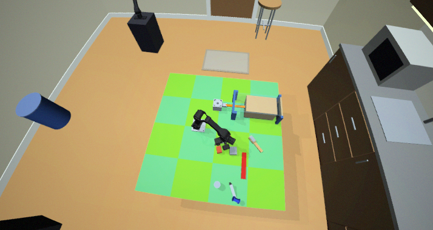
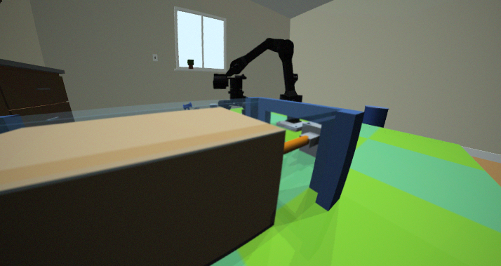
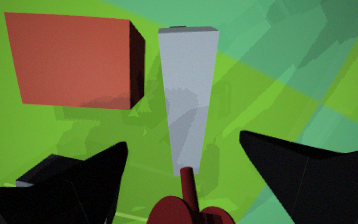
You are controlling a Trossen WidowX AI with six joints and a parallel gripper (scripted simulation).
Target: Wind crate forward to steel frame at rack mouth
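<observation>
The crate (image 1: 261,105) (image 2: 140,166) sits flat inside the clear-panelled cubby, with a gap to the blue frame (image 1: 233,115) (image 2: 345,152) at its mouth. An orange strap (image 1: 238,106) (image 2: 296,144) joins it to the grey winch (image 1: 217,104) (image 2: 309,142). A handle with a grey arm (image 3: 189,90) and red spool knob (image 3: 170,212) lies below my gripper (image 3: 184,141); its dark far end barely shows. My gripper is open and empty, fingers on either side of the arm near the knob. Another handle with a pale arm (image 1: 232,190) and blue knob (image 1: 236,200) lies at the front.
A red block (image 3: 70,60) (image 1: 219,150) lies just left of the handle in the wrist view. A grey block (image 1: 233,150) is close by. A wooden-handled tool (image 1: 258,145), a red bar (image 1: 244,165) and a white disc-like piece (image 1: 217,184) lie farther off.
</observation>
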